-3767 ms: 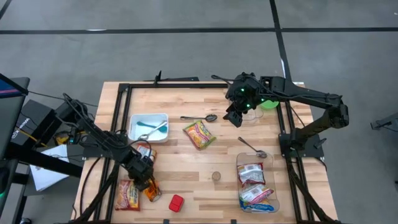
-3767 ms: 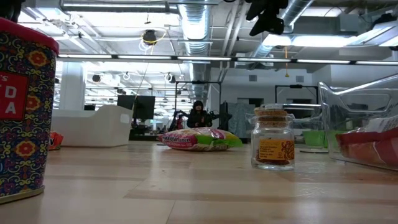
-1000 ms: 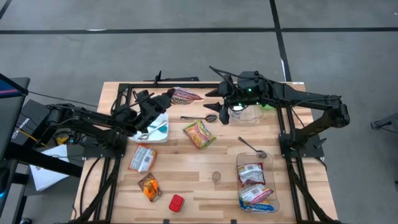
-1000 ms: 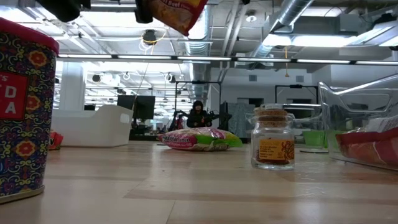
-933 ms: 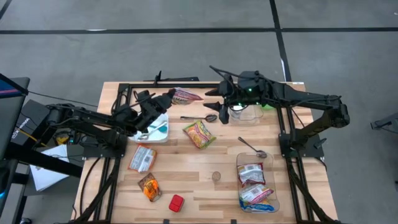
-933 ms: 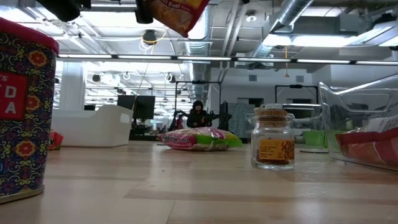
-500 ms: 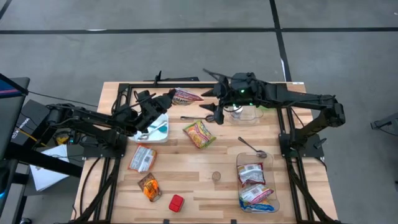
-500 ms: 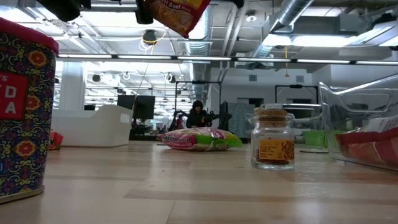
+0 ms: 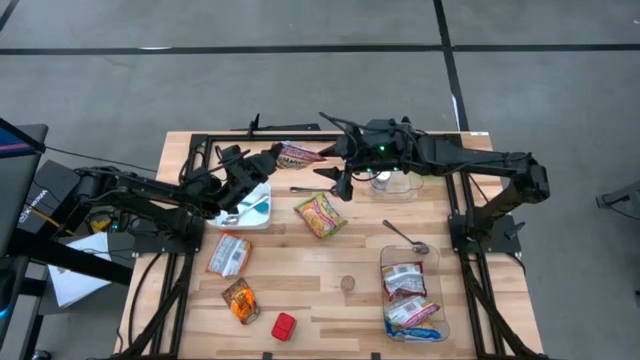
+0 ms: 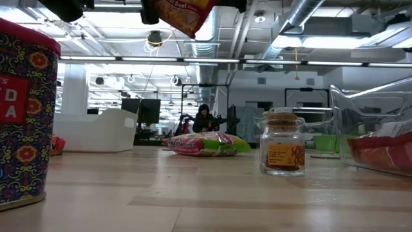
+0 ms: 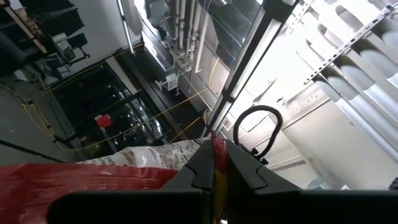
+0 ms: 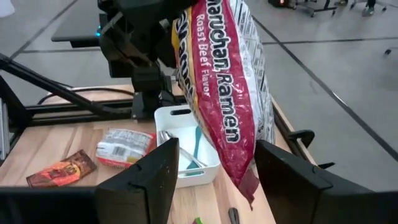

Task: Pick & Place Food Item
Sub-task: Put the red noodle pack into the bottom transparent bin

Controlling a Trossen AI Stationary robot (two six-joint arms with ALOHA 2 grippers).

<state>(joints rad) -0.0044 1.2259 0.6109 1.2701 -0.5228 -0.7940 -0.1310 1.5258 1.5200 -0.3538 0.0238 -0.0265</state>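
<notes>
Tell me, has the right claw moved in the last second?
Yes. The right gripper has slid left, away from the clear tub, toward the ramen packet the left gripper holds.

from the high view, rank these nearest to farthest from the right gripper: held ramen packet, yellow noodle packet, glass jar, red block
Measured from the right gripper, open, at the table's far side:
1. ramen packet, held up beside it by the left gripper
2. yellow noodle packet, mid-table
3. glass jar, nearer the front
4. red block, front edge

Red-and-white ramen packet (image 12: 221, 93), lettered in white. White bin (image 9: 243, 203) with teal utensil near the table's left edge. Pink, yellow and green packet (image 9: 320, 215) mid-table. Red tin (image 10: 22, 109) patterned with flowers. Pale wooden table (image 9: 300, 285), black frame. Dark arms.
</notes>
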